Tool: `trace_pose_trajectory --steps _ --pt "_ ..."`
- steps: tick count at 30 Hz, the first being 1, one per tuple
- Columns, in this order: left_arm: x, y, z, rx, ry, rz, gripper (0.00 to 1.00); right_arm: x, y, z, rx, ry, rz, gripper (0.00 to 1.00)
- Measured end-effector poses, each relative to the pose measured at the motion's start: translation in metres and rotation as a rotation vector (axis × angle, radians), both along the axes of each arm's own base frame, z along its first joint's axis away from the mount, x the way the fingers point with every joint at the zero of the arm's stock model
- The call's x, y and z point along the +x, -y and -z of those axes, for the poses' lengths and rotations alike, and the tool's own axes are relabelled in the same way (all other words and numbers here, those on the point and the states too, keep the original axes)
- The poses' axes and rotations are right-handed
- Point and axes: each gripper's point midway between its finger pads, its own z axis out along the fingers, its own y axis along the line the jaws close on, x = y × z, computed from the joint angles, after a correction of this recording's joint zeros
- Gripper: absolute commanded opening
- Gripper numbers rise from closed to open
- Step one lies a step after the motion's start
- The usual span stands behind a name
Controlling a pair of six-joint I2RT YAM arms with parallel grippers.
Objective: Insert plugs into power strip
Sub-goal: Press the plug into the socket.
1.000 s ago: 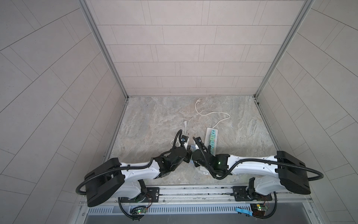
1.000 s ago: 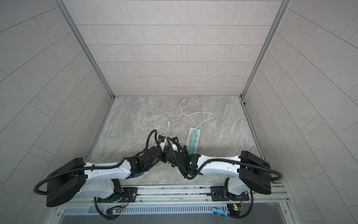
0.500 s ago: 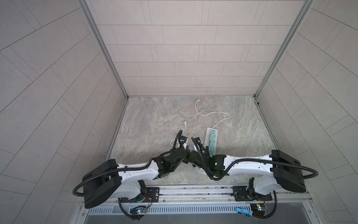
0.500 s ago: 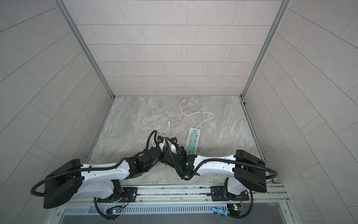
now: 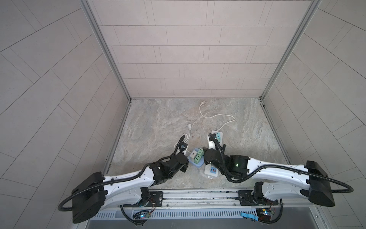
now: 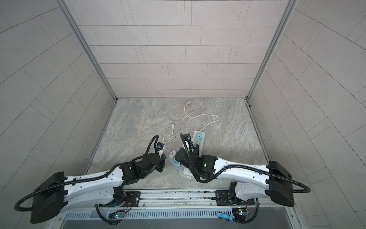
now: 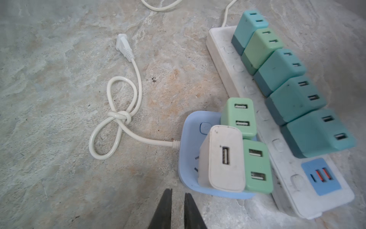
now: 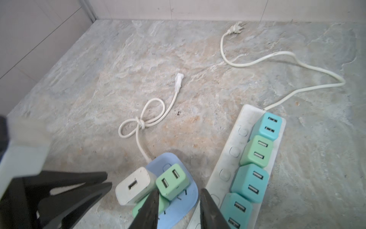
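A long white power strip lies on the stone floor with several teal and green plugs seated in a row. Beside it a small blue power strip holds a white charger and two green plugs. My left gripper hovers just short of the blue strip, slightly open and empty. My right gripper is open over the blue strip, one finger beside a green plug, holding nothing.
A knotted white cord runs from the blue strip to a small white plug. The long strip's cord loops toward the back wall. Tiled walls close in three sides.
Both grippers stay at the blue strip. The right gripper has drawn back slightly to the right, widening the gap between the two arms.
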Motion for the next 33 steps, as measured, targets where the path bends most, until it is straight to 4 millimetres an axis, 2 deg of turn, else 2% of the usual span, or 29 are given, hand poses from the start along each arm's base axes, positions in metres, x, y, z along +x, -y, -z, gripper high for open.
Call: trace_pose_trajectory --steps 3,7,11,18,33 --pt "-0.004 0.001 -0.021 -0.04 0.009 0.017 0.18 0.013 0.0 0.004 -0.026 -0.014 0.016 0.36" --pt "-0.013 0.003 -0.04 -0.098 0.024 0.049 0.18 0.021 -0.011 0.028 -0.082 -0.068 -0.011 0.36" --pt "-0.021 0.008 -0.035 -0.091 0.001 0.076 0.18 0.025 -0.018 0.051 -0.121 -0.125 -0.038 0.35" --pt "-0.028 0.013 -0.023 -0.058 -0.032 0.097 0.18 0.024 -0.026 0.078 -0.155 -0.191 -0.071 0.3" --pt "-0.032 0.019 -0.025 -0.076 -0.037 0.122 0.19 0.008 -0.018 0.085 0.036 -0.081 -0.002 0.26"
